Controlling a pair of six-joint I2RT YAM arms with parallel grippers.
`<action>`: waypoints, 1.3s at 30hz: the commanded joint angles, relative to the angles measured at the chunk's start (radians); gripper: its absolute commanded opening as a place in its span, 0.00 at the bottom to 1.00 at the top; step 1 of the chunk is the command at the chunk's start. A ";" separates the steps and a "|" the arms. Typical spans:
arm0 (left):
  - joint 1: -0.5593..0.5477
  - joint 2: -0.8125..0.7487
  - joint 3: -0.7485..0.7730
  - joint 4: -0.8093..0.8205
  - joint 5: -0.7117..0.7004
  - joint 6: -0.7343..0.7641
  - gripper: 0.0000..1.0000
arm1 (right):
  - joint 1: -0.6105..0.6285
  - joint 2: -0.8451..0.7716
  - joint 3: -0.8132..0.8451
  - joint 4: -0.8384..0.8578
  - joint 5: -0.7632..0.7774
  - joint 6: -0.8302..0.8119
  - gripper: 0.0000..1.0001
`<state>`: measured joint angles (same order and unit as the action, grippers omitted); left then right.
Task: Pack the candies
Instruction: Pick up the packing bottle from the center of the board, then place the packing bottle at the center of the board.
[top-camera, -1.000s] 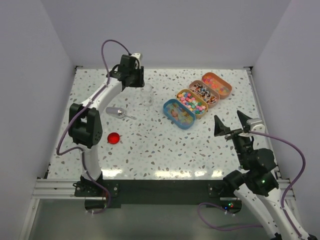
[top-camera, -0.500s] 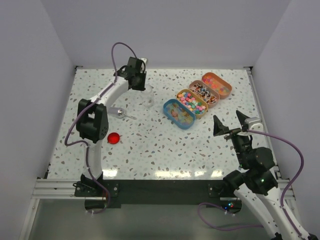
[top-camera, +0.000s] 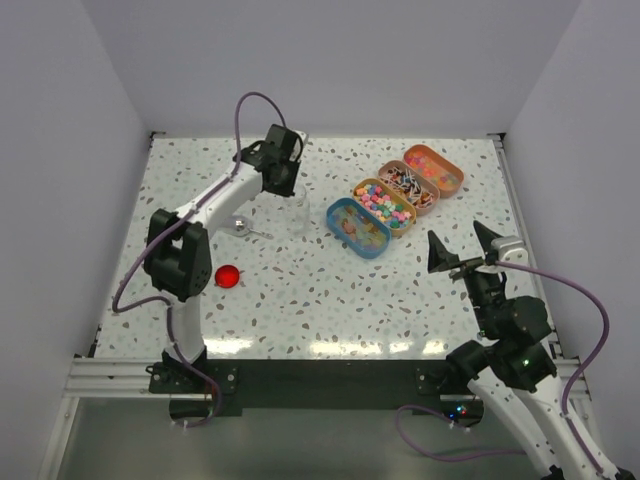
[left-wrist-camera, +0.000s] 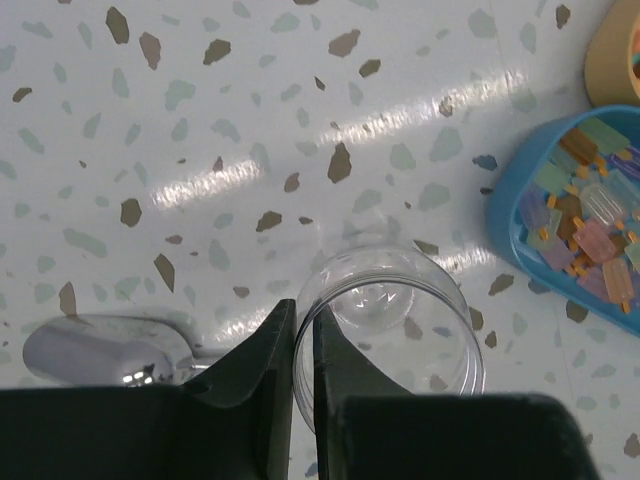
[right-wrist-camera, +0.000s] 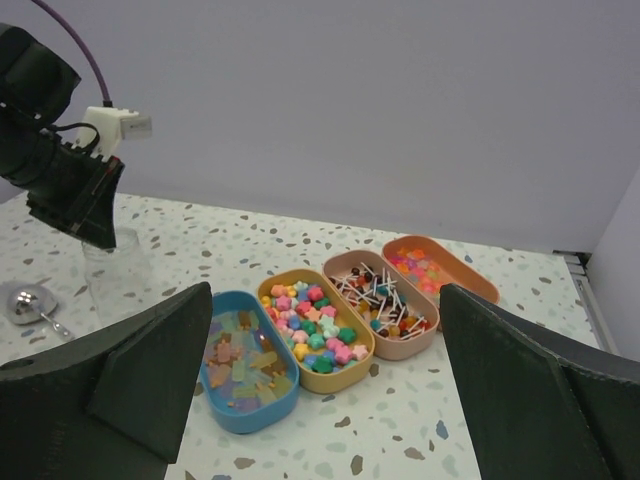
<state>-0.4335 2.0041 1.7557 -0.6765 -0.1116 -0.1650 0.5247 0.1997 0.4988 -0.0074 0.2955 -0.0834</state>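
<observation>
At upper centre of the top view, the left pincer (top-camera: 283, 172) is nearly closed on the rim of the clear round jar (left-wrist-camera: 390, 320), having been shifted toward the front and narrowed since the earlier frame. The right pincer (top-camera: 457, 235) is held wide, empty. Packing judged not begun: the tiny mixed-colour candies (top-camera: 385, 203) all lie in four oval tins (top-camera: 331, 215), upper right.

Left of the jar (left-wrist-camera: 400, 320), the left gripper (left-wrist-camera: 303, 310) hides the handle of the scoop (left-wrist-camera: 90, 350); right of it, the blue tin (left-wrist-camera: 500, 212) is cut off.
</observation>
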 joint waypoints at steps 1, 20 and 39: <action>-0.063 -0.143 -0.082 -0.032 -0.056 0.027 0.01 | 0.006 -0.008 -0.011 0.032 -0.004 -0.007 0.99; -0.303 -0.300 -0.390 0.153 -0.166 -0.131 0.14 | 0.008 0.004 -0.008 0.032 -0.010 -0.010 0.99; -0.202 -0.537 -0.452 0.189 -0.132 -0.209 0.80 | 0.006 0.009 -0.011 0.032 -0.019 -0.012 0.99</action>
<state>-0.7040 1.5513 1.3270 -0.5304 -0.2554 -0.3374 0.5255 0.2005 0.4931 -0.0074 0.2916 -0.0879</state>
